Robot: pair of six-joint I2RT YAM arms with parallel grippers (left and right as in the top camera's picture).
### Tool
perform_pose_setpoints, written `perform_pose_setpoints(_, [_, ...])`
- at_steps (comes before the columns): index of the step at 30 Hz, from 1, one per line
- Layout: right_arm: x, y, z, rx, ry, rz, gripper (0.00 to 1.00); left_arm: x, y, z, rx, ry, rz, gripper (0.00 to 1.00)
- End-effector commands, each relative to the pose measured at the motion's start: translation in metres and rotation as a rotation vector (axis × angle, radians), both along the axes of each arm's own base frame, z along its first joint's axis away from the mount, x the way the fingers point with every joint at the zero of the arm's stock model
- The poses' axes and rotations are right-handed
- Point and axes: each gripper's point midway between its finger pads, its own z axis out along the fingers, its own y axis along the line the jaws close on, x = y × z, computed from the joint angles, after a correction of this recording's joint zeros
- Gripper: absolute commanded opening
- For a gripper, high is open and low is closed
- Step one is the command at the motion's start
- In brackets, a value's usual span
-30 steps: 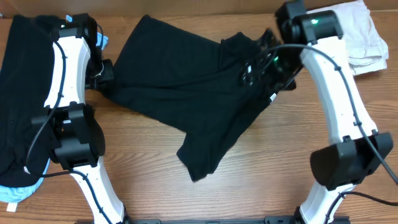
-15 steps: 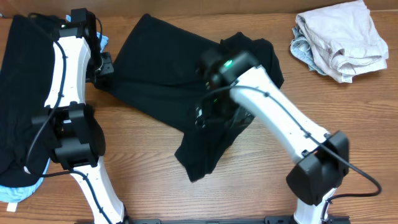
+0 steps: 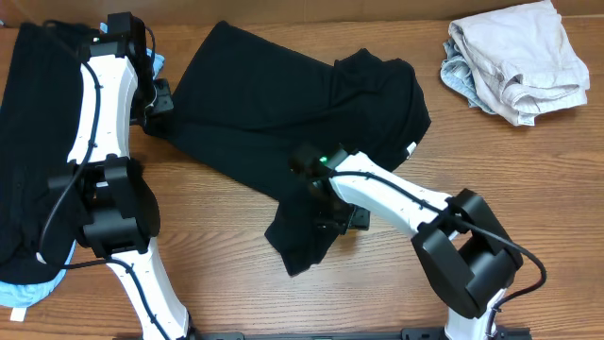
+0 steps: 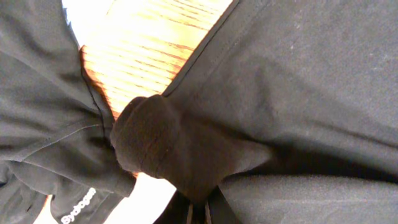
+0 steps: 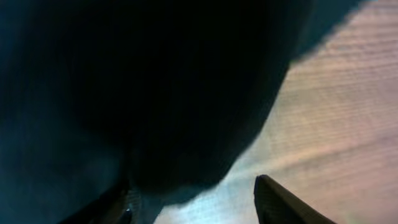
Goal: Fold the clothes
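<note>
A large black T-shirt [image 3: 283, 94] lies crumpled across the middle of the table, with a small white tag [image 3: 411, 148] at its right edge and a folded-over flap [image 3: 297, 241] toward the front. My left gripper [image 3: 156, 109] is shut on the shirt's left corner; the left wrist view shows the jaws [image 4: 199, 210] pinching a bunched sleeve [image 4: 161, 146]. My right gripper [image 3: 338, 215] is open, low over the shirt's front flap. In the right wrist view its fingers [image 5: 199, 205] straddle the black cloth's edge [image 5: 155, 93] above the wood.
A pile of black garments [image 3: 28, 142] lies at the far left with light-blue cloth [image 3: 28, 291] under it. One has a white logo [image 4: 78, 205]. Beige clothes [image 3: 519, 57] are heaped at the back right. Bare wood table [image 3: 236, 283] runs along the front.
My right arm has swung from the shirt's back right corner across to its front flap and dropped low. My left gripper has kept its hold and moved slightly back.
</note>
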Motion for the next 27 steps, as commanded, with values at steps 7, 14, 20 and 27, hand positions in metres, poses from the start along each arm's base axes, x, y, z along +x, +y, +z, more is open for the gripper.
perform_pose_setpoints(7, [0.009,0.008,0.005,0.067,-0.034,0.129,0.51,0.001,0.003,0.003,-0.003,-0.001,-0.011,0.04])
perform_pose_setpoints(14, [0.003,-0.045,0.014,-0.112,0.01,-0.032,0.04,-0.026,0.002,0.001,-0.015,0.108,-0.028,0.04])
perform_pose_setpoints(20, [0.009,-0.097,0.02,-0.151,0.091,-0.163,0.04,-0.054,-0.002,0.002,-0.034,0.224,-0.027,0.04])
perform_pose_setpoints(27, [0.019,-0.151,0.021,-0.084,0.167,-0.286,0.04,-0.084,-0.007,-0.012,-0.058,0.349,-0.018,0.04])
